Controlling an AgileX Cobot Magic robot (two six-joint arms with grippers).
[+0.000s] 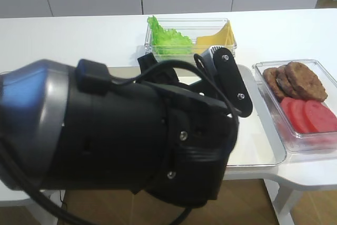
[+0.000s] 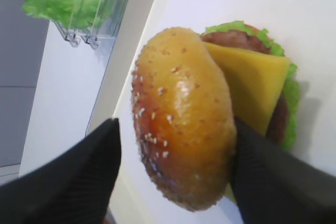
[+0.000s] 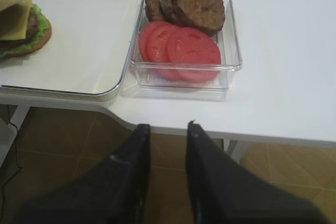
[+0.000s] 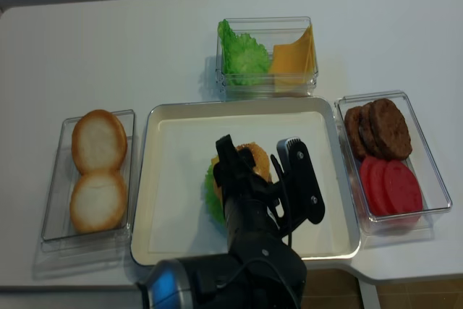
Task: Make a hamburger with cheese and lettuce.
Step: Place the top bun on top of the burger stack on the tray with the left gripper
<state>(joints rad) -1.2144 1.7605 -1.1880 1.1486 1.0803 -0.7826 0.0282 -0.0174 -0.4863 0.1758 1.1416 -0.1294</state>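
1. On the white table [image 4: 145, 41] sits one metal tray [image 4: 173, 240] with one hamburger [image 2: 210, 114] on it, left of the tray's centre.
2. That hamburger is a stack: one bun bottom, one ruffled lettuce [image 2: 286, 85] leaf, one brown patty, one square cheese [image 2: 252, 85] slice, and one sesame bun top [image 2: 181, 116] tilted over the stack, resting partly on the cheese.
3. One left gripper [image 2: 173, 177] straddles the bun top; its jaws stand apart, one finger clear of the bun on one side, the other at the bun's edge, whether touching I cannot tell.
4. One right gripper [image 3: 167, 129] hangs above and in front of the table edge, well apart from the food, jaws drawn in with a narrow gap between them, holding nothing.
5. Three clear plastic boxes stand around the tray.
6. The left box [image 4: 51, 229] holds two pale bun halves [image 4: 98, 168], one behind the other.
7. The back box [image 4: 264, 92] holds a clump of green leaves [image 4: 242, 56] on its left side and bunched yellow cheese slices [image 4: 295, 56] on its right.
8. The right box [image 3: 233, 35] holds three dark patties [image 3: 189, 3] overlapping at the far end and three red tomato slices [image 3: 181, 45] overlapping at the near end.
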